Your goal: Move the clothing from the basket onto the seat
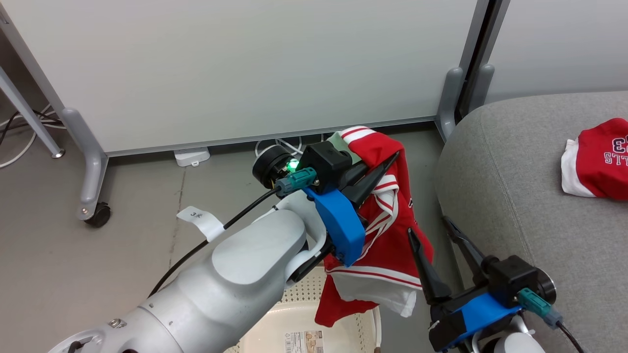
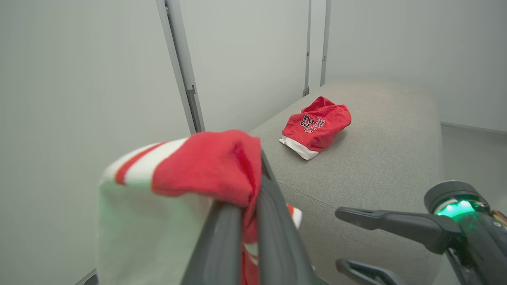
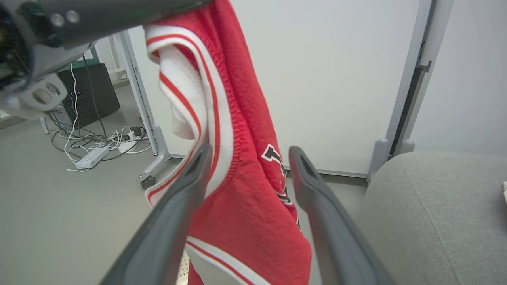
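Observation:
My left gripper [image 1: 385, 164] is shut on a piece of the clothing, a red garment with white stripes [image 1: 387, 245], which hangs from it above the cream basket [image 1: 363, 323]. In the left wrist view the fingers [image 2: 273, 221] pinch the red fabric [image 2: 210, 162]. My right gripper [image 1: 431, 229] stands open just right of the hanging cloth; between its fingers [image 3: 317, 198] the garment [image 3: 245, 221] shows close ahead. A second red garment with numerals [image 1: 598, 159] [image 2: 317, 124] lies bunched on the grey seat [image 1: 515, 196] [image 2: 380, 158].
A white partition panel [image 1: 245, 68] on grey feet with a caster [image 1: 100, 213] stands behind. Cables and a power strip [image 3: 93, 156] lie on the floor to the left, near a black box [image 3: 89, 93]. The seat's rounded edge [image 3: 396, 190] is close to the right gripper.

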Robot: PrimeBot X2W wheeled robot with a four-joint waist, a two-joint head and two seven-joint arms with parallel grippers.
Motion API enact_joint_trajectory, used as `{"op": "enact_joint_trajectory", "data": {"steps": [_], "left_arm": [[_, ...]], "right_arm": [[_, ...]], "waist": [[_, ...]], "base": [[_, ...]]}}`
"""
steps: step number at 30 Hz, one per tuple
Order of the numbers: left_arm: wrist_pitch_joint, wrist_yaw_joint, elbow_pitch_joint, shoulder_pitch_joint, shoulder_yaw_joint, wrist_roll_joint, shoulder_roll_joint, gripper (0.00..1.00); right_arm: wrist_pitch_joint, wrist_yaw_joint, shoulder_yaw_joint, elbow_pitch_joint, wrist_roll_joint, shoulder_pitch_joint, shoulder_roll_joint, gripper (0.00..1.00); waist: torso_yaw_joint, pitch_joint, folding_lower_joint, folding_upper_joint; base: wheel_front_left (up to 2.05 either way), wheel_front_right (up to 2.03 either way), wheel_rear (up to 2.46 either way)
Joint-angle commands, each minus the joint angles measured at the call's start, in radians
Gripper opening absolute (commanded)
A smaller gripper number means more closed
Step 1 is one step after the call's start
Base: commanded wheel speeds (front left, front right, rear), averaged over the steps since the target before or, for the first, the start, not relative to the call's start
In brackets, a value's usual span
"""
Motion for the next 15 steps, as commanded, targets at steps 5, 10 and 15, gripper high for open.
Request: {"op": "enact_joint_trajectory", "data": {"steps": [5,10,15], "left_arm": [[-0.005,-0.001,-0.004,-0.015,-0.004,-0.007,-0.003,0.00],[-0.005,-0.001,-0.009,-0.015,-0.010,-0.010,-0.006,0.00],[-0.005,-0.001,-0.012,-0.017,-0.020,-0.014,-0.011,0.00]], "right_arm": [[0.015,0.001,0.024,0.032,-0.006,-0.035,-0.001,1.00],[0.038,0.001,0.040,0.093,-0.016,-0.089,-0.001,1.00],[0.072,0.001,0.055,0.197,-0.036,-0.169,-0.001,1.00]], "waist": [[0.002,0.000,0.0000,-0.0001],[0.005,-0.002,0.0000,-0.0001],[0.013,-0.003,0.0000,-0.0001]], "base": [[0.00,0.00,0.00],[0.00,0.00,0.00],[0.00,0.00,0.00]]}}
